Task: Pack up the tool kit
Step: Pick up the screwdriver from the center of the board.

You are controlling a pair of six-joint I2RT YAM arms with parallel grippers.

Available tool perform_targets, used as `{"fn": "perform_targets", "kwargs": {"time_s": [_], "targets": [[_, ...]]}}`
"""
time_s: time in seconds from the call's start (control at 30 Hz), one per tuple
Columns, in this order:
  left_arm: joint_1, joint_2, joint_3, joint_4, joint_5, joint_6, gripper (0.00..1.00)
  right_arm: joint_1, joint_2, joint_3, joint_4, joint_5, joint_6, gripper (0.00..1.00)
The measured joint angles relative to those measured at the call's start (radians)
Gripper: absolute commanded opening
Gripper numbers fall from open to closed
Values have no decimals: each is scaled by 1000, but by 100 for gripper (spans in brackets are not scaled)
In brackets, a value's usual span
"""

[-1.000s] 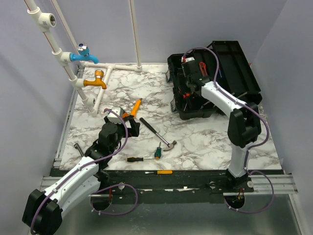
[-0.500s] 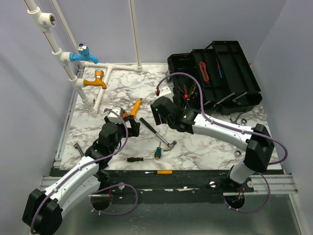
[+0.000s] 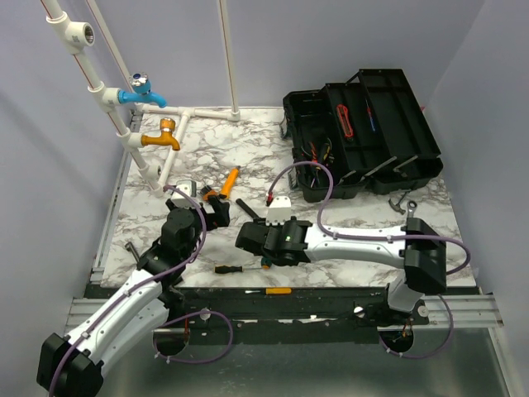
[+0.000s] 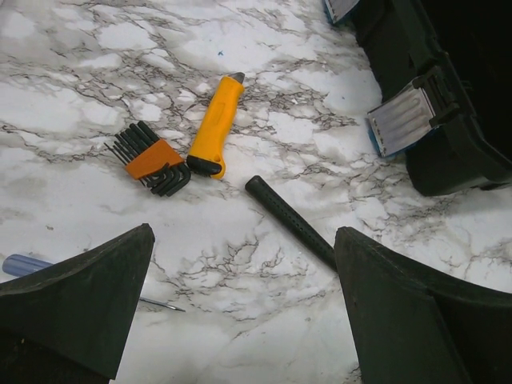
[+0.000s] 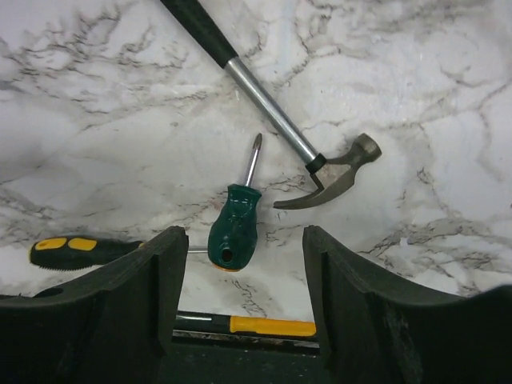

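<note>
1. One black toolbox (image 3: 388, 124) stands open at the far right of the marble surface (image 3: 364, 217). Its trays are fanned out, and one red-handled tool (image 3: 342, 121) lies in a tray.
2. One hammer (image 5: 272, 120) lies loose in the middle of the surface.
3. There are four screwdrivers. The green screwdriver (image 5: 234, 224) lies just beside the hammer's head, a yellow-and-black one (image 5: 72, 252) lies near it, an orange-handled one (image 5: 264, 326) lies at the near edge, and a blue-handled one (image 4: 24, 264) lies at the left.
4. One orange utility knife (image 4: 214, 124) and one hex-key set (image 4: 152, 164) lie just beside each other.
5. Two wrenches lie near the toolbox.
6. Two taps, one blue tap (image 3: 140, 93) and one orange tap (image 3: 161, 137), sit on white pipes at the far left.
7. The left fingers (image 4: 80, 296) are spread wide with nothing between them.
8. The right fingers (image 5: 120, 296) are spread, with the green screwdriver's handle showing in the gap, not pinched.
</note>
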Motion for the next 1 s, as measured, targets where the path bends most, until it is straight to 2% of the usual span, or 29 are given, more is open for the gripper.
{"fn": "perform_targets", "kwargs": {"time_s": [0.1, 0.23, 0.5, 0.6, 0.8, 1.0], "targets": [[0, -35, 0, -18, -16, -19, 98, 6, 72, 9, -43, -16, 128, 59], [0, -68, -1, -31, -29, -40, 98, 19, 121, -8, -39, -68, 228, 60], [0, -85, -5, -35, -30, -62, 98, 23, 123, -58, 23, -114, 308, 59], [0, -79, -5, -35, -30, -65, 98, 23, 143, -58, 45, -122, 312, 53], [0, -72, -5, -35, -31, -66, 98, 23, 174, -72, 85, -129, 311, 31], [0, -69, -5, -35, -30, -66, 98, 23, 132, -74, 113, -100, 253, 21]]}}
